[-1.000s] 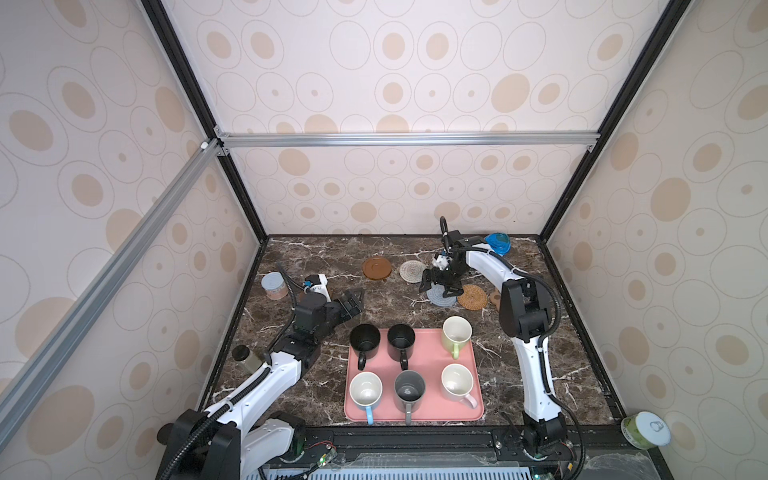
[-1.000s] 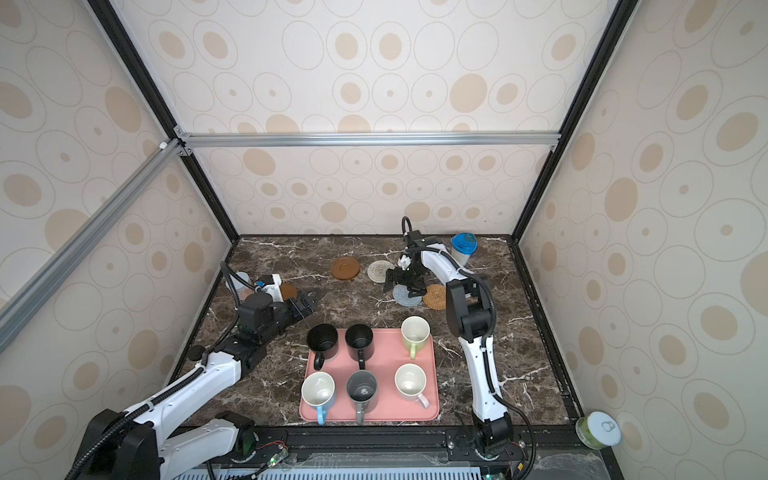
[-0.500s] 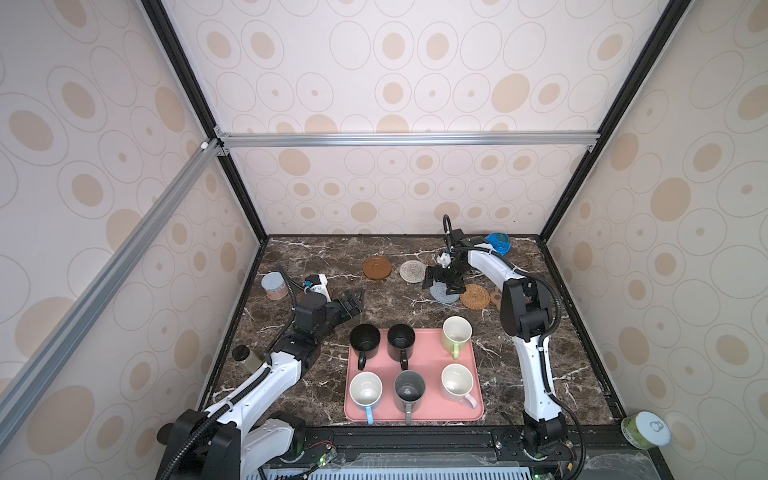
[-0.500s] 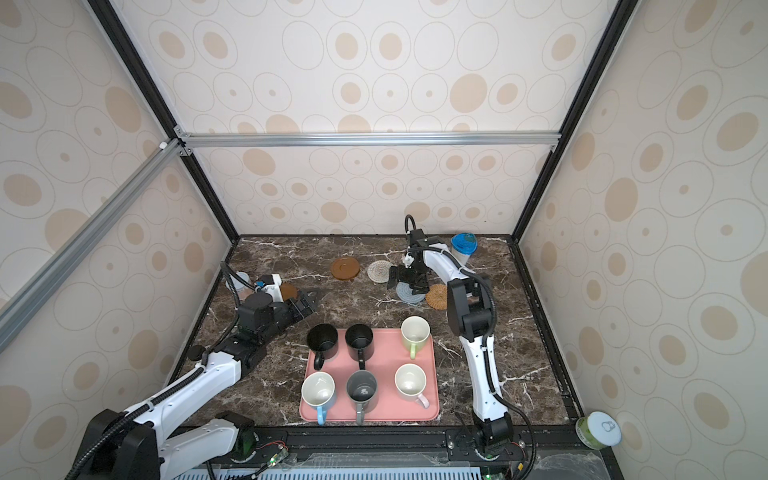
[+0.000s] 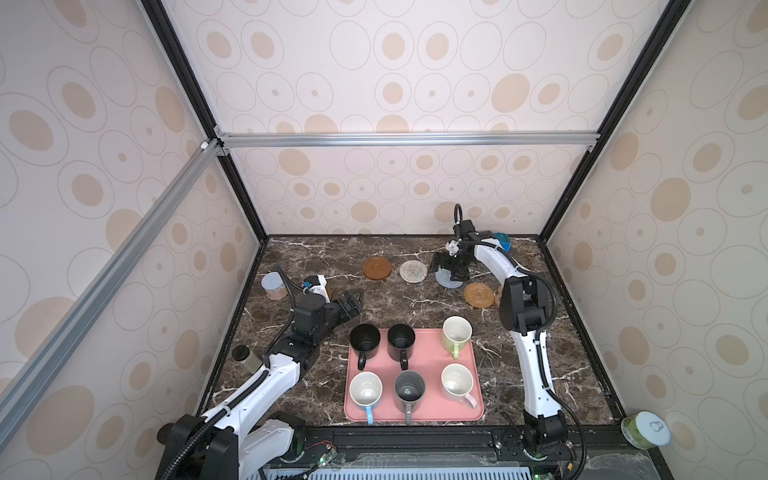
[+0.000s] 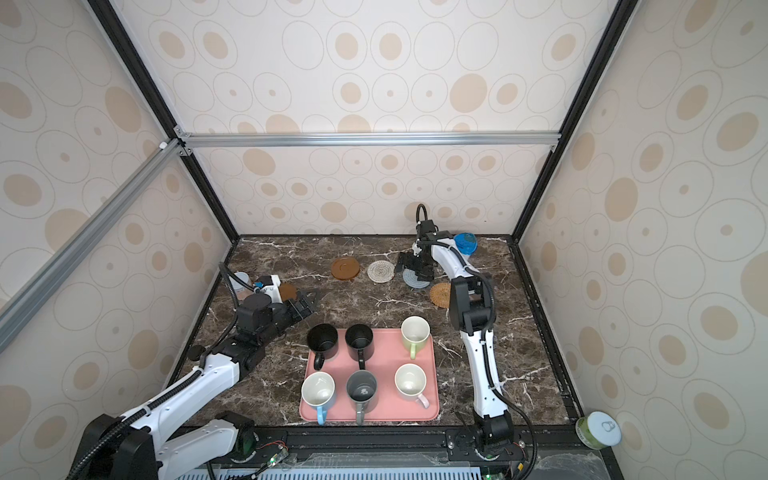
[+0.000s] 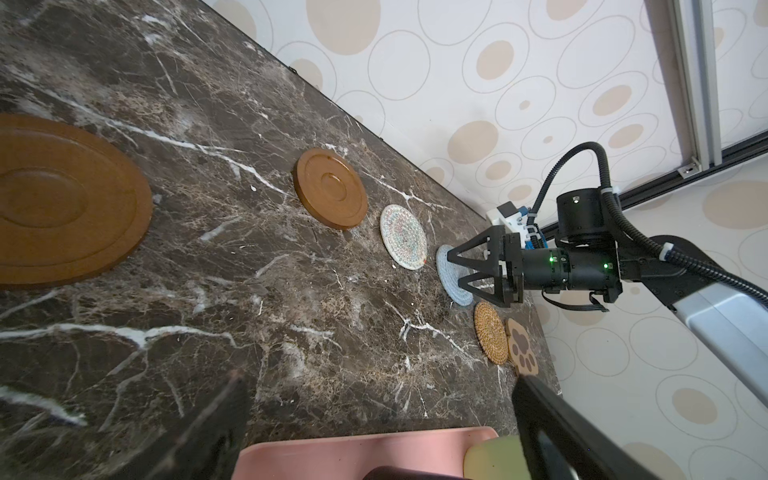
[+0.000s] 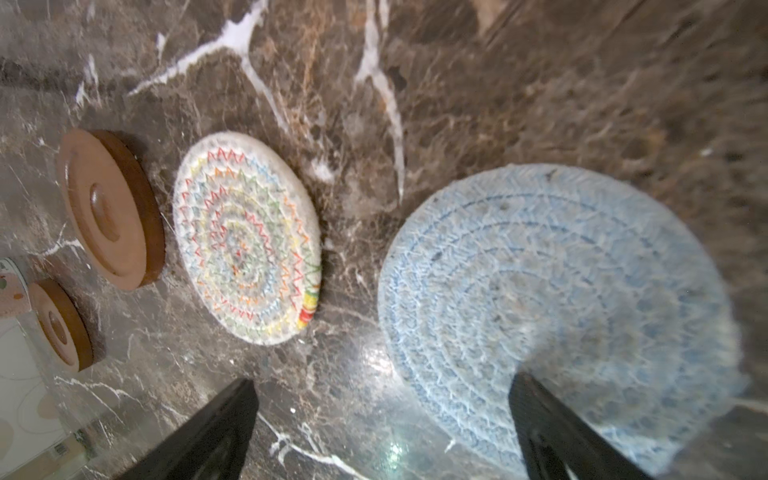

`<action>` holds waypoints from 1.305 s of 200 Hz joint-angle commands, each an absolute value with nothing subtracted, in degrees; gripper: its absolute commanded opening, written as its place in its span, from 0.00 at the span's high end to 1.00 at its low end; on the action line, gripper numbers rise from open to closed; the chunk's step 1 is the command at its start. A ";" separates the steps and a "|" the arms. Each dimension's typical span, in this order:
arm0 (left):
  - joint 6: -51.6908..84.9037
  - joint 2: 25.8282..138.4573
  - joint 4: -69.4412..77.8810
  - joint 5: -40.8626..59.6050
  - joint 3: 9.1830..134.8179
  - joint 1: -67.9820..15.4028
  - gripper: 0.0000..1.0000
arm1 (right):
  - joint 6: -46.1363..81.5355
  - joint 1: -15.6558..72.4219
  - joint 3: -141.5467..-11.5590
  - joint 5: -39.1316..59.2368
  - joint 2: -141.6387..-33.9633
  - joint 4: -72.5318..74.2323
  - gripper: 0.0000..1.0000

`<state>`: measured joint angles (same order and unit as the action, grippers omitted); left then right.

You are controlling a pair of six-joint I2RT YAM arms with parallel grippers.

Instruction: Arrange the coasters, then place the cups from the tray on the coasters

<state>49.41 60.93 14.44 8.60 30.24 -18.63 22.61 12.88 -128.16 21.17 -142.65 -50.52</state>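
right pincer [image 5: 448,269] wide, empty, over grey-blue coaster [image 5: 445,284], table [image 5: 316,257] 1 o'clock. left pincer [image 5: 352,302] wide, empty, 11 o'clock off tray [image 5: 428,361]. six cups [image 5: 409,388] on tray.

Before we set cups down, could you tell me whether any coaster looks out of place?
Yes. The rattan coaster and paw coaster seem to touch, forward of the back row, likely too close together to use both. One brown disc lies alone far left, by the left arm. Nothing looks spilled or damaged.
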 commanded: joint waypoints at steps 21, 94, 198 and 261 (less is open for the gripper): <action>50.28 58.58 14.06 7.60 29.63 -18.29 0.00 | 24.86 12.78 -128.41 23.12 -146.13 -51.22 0.01; 49.86 58.10 13.08 7.29 30.32 -18.37 0.00 | 26.71 12.61 -128.29 21.01 -145.93 -50.96 0.01; 49.90 58.02 13.19 7.73 30.32 -18.35 0.00 | 26.81 12.31 -128.06 21.14 -145.24 -50.55 0.01; 49.97 56.69 12.41 6.94 29.79 -18.33 0.00 | 27.42 12.22 -128.06 21.56 -145.49 -49.65 0.01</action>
